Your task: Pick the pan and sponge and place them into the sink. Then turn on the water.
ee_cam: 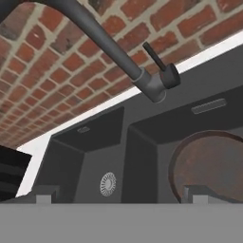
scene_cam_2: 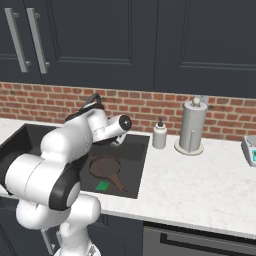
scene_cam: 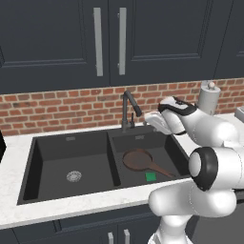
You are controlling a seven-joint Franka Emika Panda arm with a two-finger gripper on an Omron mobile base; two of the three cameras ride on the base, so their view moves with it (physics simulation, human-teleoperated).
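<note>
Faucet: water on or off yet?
Off. No stream falls from the faucet spout in either base view; pan and sponge sit dry in the sink's right basin.

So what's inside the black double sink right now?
In the black double sink's right basin: round brown-bottomed frying pan and small green sponge. Left basin: just its silver drain. The right drain is covered.

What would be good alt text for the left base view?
A black double sink holds a pan and a green sponge in its right basin. A white arm reaches its open pincer toward the dark faucet; no water runs.
</note>
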